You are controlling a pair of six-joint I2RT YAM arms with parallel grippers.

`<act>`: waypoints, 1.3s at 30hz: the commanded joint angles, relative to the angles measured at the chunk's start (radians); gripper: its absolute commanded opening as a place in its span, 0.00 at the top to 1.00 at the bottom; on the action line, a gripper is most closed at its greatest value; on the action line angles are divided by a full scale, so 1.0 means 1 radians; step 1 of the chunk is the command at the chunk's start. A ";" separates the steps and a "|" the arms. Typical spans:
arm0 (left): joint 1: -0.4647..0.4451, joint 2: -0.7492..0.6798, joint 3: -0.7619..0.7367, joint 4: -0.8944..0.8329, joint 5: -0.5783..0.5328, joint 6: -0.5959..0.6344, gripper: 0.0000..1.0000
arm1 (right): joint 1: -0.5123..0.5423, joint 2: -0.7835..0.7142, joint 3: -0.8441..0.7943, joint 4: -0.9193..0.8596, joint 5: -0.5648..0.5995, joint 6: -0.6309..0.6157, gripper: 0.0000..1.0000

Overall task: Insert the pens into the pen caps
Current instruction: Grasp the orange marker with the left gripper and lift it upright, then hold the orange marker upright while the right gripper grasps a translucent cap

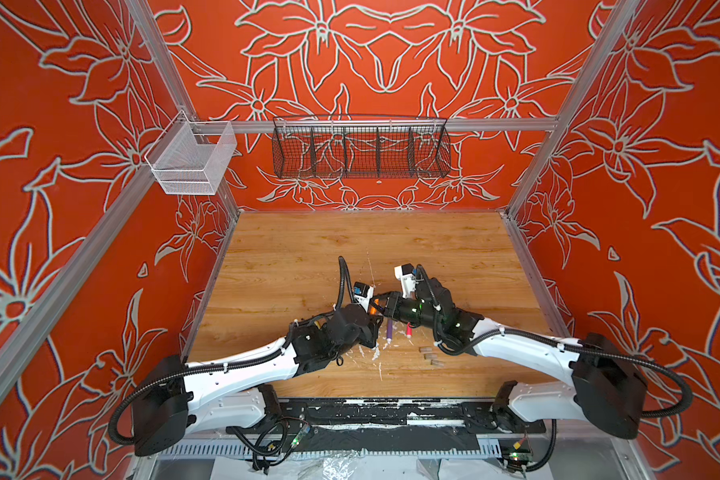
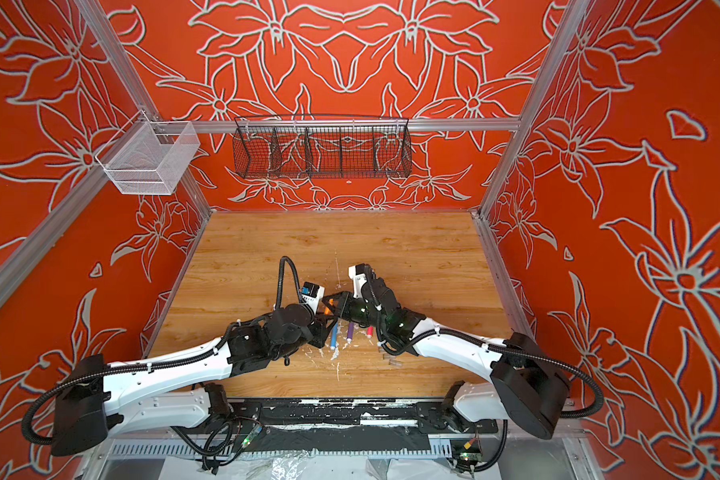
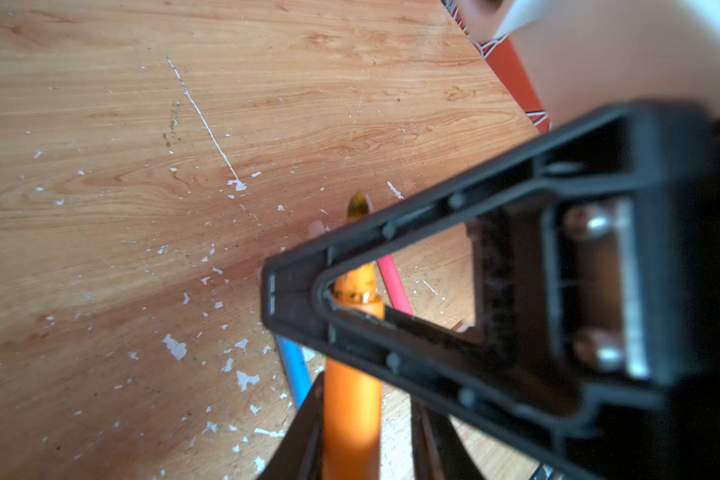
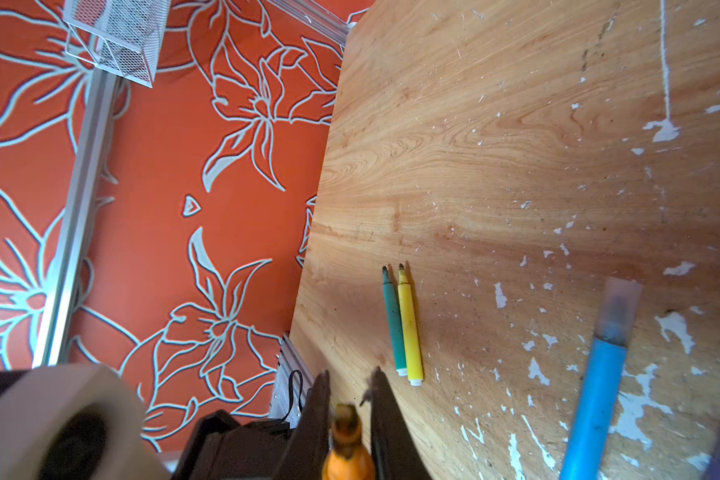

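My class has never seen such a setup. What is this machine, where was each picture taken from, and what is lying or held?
Two white-and-black robot arms work over a wooden table. Two pictures look down from overhead; two come from cameras on the wrists. The right arm's jaws are shut on an orange felt-tip pen, whose barrel lies between the left arm's jaws. On the table lie a green pen beside a yellow pen, a capped blue pen, a purple pen, a pink pen and loose greyish plastic caps.
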 commanded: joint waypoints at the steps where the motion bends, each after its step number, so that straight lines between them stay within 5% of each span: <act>1: -0.006 0.013 -0.016 0.057 0.010 0.012 0.88 | 0.007 -0.025 -0.020 0.042 0.029 0.039 1.00; 2: -0.006 0.015 -0.016 0.055 0.004 0.010 0.97 | 0.009 -0.028 -0.023 0.040 0.032 0.039 1.00; 4: -0.006 0.018 -0.020 0.053 -0.011 0.005 1.00 | 0.009 -0.043 -0.023 0.004 0.045 0.025 0.96; 9: 0.049 0.015 -0.077 0.125 0.064 0.001 1.00 | 0.008 -0.169 0.018 -0.396 0.176 -0.087 0.65; 15: 0.120 0.017 -0.134 0.206 0.137 0.036 1.00 | 0.009 -0.296 0.044 -0.868 0.315 -0.144 0.60; 39: 0.120 0.017 -0.130 0.210 0.136 0.072 1.00 | 0.009 -0.187 -0.103 -0.911 0.314 -0.122 0.57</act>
